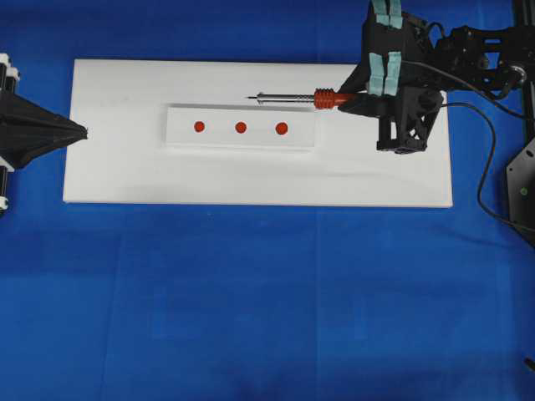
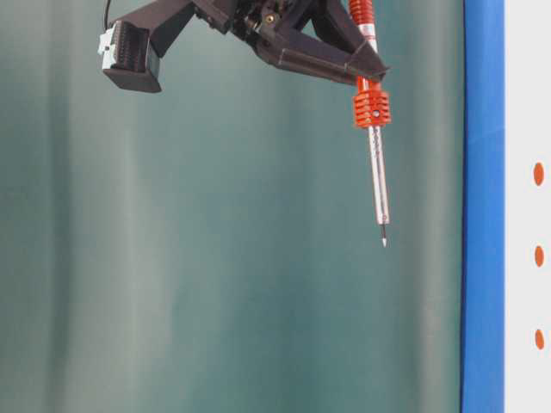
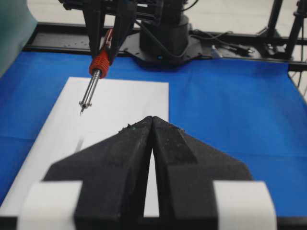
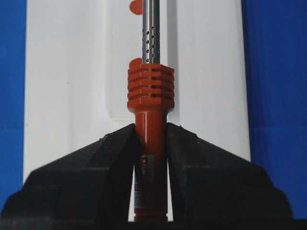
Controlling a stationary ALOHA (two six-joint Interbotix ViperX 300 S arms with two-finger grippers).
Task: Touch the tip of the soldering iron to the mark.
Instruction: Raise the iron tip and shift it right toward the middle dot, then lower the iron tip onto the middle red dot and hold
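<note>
My right gripper (image 1: 347, 97) (image 4: 150, 127) is shut on the red-orange handle of the soldering iron (image 1: 292, 98) (image 4: 150, 91). The iron lies level and points left. Its silver tip (image 2: 384, 243) (image 3: 81, 113) hangs well above the white board, just past the strip's far edge. The mark (image 1: 282, 128) (image 2: 538, 174) is the middle red dot of a row of three on the white strip (image 1: 242, 142). In the right wrist view the mark (image 4: 135, 62) peeks out left of the shaft. My left gripper (image 1: 84, 131) (image 3: 151, 118) is shut and empty at the board's left edge.
The strip rests on a white board (image 1: 125, 167) laid on blue cloth (image 1: 251, 292). The small end red dot (image 1: 199, 127) lies left of the mark and the largest red dot right of it. The iron's black cord (image 1: 485, 159) trails off to the right.
</note>
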